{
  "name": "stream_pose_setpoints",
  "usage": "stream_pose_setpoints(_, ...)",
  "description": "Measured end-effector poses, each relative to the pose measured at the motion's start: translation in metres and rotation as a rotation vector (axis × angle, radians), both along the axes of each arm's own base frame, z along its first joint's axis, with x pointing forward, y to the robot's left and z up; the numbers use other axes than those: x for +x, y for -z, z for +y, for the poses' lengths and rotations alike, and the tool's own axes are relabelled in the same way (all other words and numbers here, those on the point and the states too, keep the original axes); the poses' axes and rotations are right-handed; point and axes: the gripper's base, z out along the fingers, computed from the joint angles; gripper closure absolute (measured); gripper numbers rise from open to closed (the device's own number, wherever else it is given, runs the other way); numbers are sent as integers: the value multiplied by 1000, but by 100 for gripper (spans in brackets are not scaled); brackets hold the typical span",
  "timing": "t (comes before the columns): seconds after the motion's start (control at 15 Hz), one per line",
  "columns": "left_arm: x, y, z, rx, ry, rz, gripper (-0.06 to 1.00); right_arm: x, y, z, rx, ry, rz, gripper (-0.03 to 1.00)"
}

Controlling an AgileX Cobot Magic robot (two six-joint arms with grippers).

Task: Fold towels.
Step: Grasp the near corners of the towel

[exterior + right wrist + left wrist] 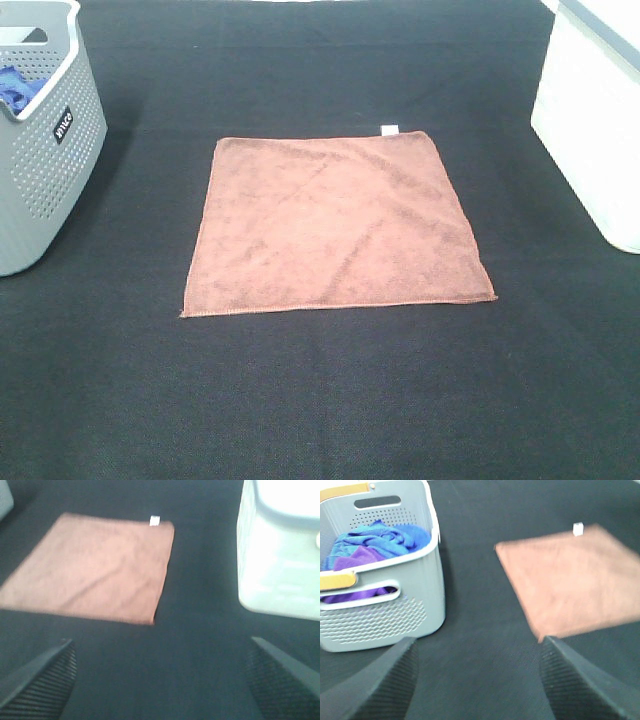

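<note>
Towel (338, 222) flat, left tool (480, 677) and right tool (160, 680) spread, purple cloth (355, 560) seen only from left wrist

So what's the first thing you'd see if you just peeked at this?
The reddish-brown towel grabs the eye, spread flat in the middle of the black table. On the left stands a grey perforated basket with blue and purple cloths bunched inside; a white bin sits on the right.

The reddish-brown square microfibre towel (335, 225) was matt with a soft, fuzzy nap. The black cloth table cover (320, 400) looked matt and coarse-woven. The grey perforated basket (50, 170) was smooth plastic.
</note>
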Motion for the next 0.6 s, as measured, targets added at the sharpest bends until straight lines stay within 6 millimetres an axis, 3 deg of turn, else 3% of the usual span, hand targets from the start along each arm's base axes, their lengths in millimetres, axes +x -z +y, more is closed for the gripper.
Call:
stream_pose_setpoints(0.2, 48, -8, -4, -193, -22, 69, 28, 55, -26, 1, 35, 30, 89, 14)
stream_pose_setpoints(0.27, 48, -8, -4, -193, -22, 69, 28, 55, -26, 1, 35, 30, 89, 14)
stream_pose_setpoints(0.33, 64, -5, -7, -251, -19, 123, 28, 72, -30, 3, 40, 31, 134, 16)
stream_pose_setpoints(0.47, 104, 11, -16, -360, 22, 313, 28, 121, -32, 6, 43, 32, 285, 18)
stream_pose_setpoints(0.6, 137, 31, -25, -423, 86, 451, 28, 158, -22, 9, 54, 26, 407, 19)
